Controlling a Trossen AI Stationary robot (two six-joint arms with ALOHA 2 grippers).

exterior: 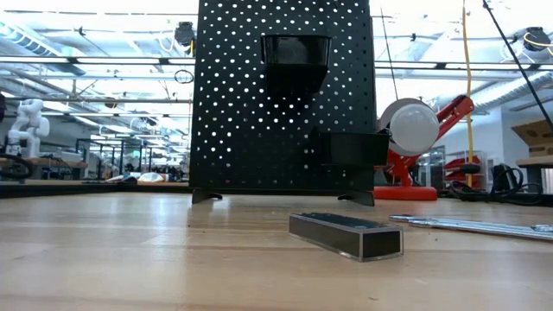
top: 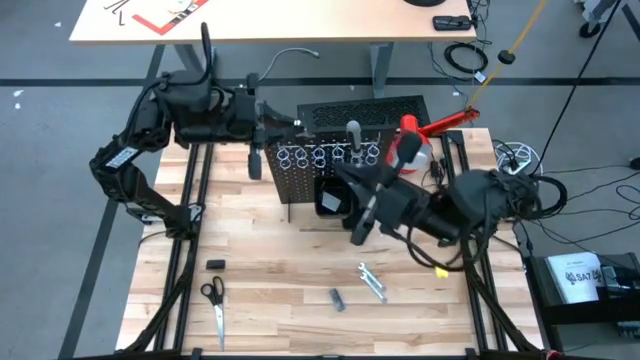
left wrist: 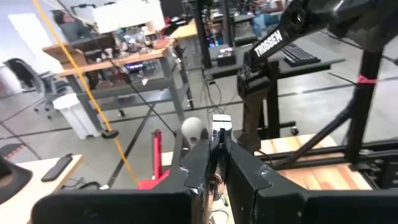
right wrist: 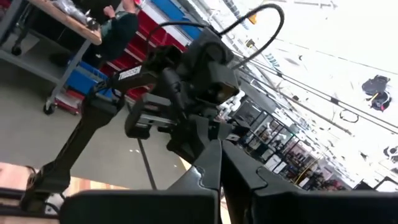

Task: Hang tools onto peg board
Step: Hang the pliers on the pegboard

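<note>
**Hanging tools: both arms up at the board, loose pieces still on the table**

Looking down from above, the peg board stands upright near the far middle of the table, its row of silver rings facing the near side and a black bin just below them. The left hand reaches in at the board's upper left corner; the right hand hangs in front of the bin. On the near planks lie a thin silver wrench, its long axis slanting from far-left to near-right, and a small dark bar just beside it. Scissors lie well apart at the near left, blades pointing toward the near edge.

From table height, the dark bar lies flat in front of the board, long axis running left to right, the wrench flat behind it to the right.

Past the left wrist, the fingers are nearly together, clamped on a thin pale strip that stands straight out between them; what it is I cannot tell.

Past the right wrist, the fingers are pressed together with nothing between them.

The wrench looks stiff, light and slick; lying flat, it is best pinched across its shank near the middle.
</note>
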